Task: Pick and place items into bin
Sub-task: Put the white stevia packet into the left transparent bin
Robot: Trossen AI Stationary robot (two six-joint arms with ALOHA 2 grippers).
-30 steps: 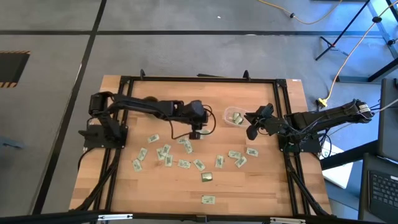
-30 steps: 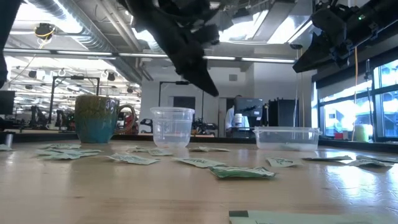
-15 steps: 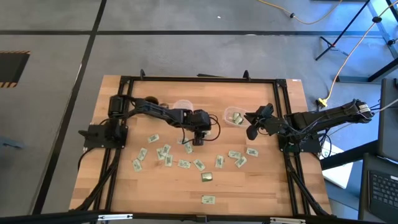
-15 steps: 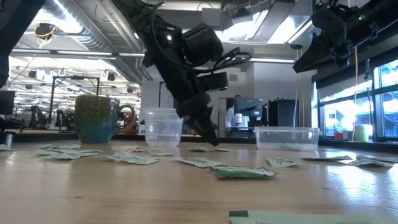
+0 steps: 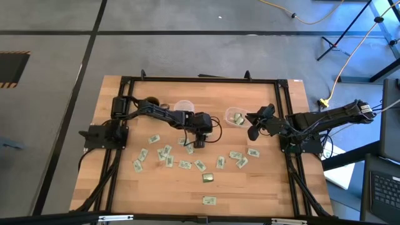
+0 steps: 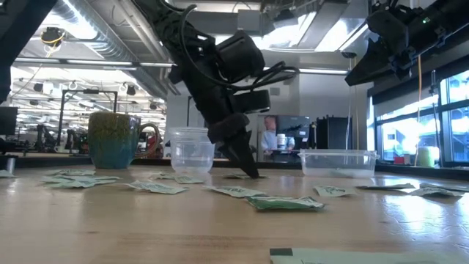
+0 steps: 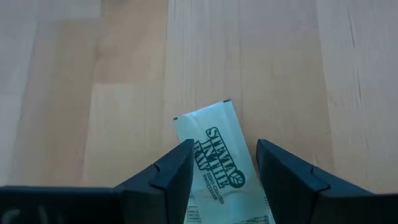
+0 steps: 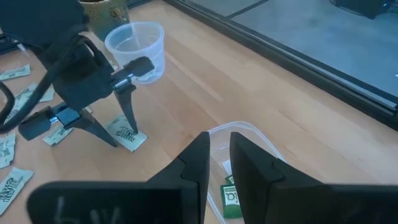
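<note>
Near the centre of the high view, the left gripper [image 5: 199, 144] points down at one packet [image 5: 189, 146] among the packets [image 5: 185, 165] scattered across the wooden table [image 5: 125, 194]. The right gripper [image 5: 254, 130] hangs at centre right, beside the clear bin [image 5: 235, 117], which already holds a packet or two. A clear cup [image 5: 183, 106] stands above centre.

At centre in the low view, the left gripper [image 6: 248, 170] has its tips at the tabletop, the cup [image 6: 192, 150] just behind and the bin [image 6: 337, 162] at right. The right gripper [image 6: 370, 67] sits raised at upper right.

Low in the left wrist view, both fingers [image 7: 168, 177] stand spread, straddling the target packet [image 7: 219, 165]; nothing is held. The packet's long axis runs from upper left to lower right, skewed to the finger line.

Left of centre in the right wrist view, the left gripper [image 8: 118, 134] stands on the packet [image 8: 127, 135]. The right gripper [image 8: 217, 163] is partly closed and empty, over the bin [image 8: 261, 140].

Risk: the flat packet may slide or pivot between closing fingers because of that skew, or the tips may scrape the wood.
</note>
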